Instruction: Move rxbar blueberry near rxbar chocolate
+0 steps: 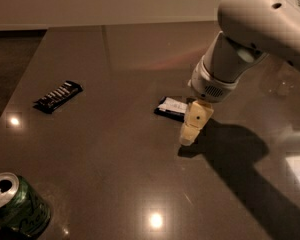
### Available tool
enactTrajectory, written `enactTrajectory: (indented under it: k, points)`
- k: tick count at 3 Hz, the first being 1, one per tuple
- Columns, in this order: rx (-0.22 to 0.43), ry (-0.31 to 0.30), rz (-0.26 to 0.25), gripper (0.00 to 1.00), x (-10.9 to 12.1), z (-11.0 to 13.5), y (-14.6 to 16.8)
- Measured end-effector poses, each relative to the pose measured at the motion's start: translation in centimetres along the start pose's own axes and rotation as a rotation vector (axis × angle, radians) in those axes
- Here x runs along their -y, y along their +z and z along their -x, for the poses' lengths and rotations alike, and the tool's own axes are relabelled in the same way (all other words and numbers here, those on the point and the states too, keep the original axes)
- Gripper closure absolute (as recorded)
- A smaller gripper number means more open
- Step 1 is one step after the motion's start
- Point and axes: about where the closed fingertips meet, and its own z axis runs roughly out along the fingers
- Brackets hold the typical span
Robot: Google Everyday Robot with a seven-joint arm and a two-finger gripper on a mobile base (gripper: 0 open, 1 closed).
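The rxbar blueberry [171,107], a dark bar with a big white label patch, lies flat near the middle of the brown table. The rxbar chocolate [58,96], black with rows of small white lettering, lies flat at the left, well apart from it. My gripper [191,129] hangs from the white arm with its cream fingers pointing down, right at the blueberry bar's right end and covering that end. It holds nothing that I can see.
A green soda can [16,207] stands at the front left corner. The table's far edge [140,26] runs along the back, with the floor beyond the left edge. The white arm [250,39] fills the upper right.
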Motion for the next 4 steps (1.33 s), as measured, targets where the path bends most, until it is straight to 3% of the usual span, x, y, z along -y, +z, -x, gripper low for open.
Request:
enactTrajectory:
  k: [1, 4]
  points:
    - [-0.004, -0.001, 0.013, 0.15, 0.0, 0.2, 0.7]
    - [-0.024, -0.019, 0.027, 0.85, 0.4, 1.4, 1.0]
